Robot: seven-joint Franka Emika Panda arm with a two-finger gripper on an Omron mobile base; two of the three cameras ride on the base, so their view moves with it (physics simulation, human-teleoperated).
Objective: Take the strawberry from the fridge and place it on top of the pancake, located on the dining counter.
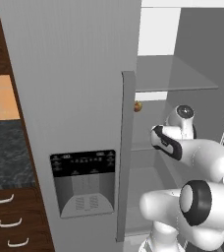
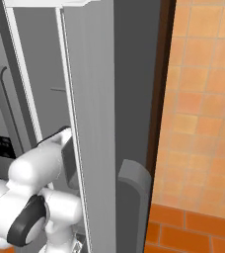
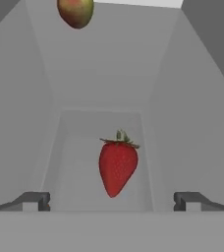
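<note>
Base views flanking fridge (image 1: pixel 70 74); hand view inside

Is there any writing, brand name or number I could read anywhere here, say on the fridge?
Nothing here can be read.
Black dispenser panel on the fridge door: rows of small pale marks, too small and blurred to make out.
Strawberry and the fridge walls around it in the hand view: no writing or label.

No wording, brand or number can be read anywhere. The fridge's (image 1: pixel 70 74) black dispenser panel (image 1: pixel 83 163) carries rows of small pale marks, too small and blurred to make out as letters or symbols.
</note>
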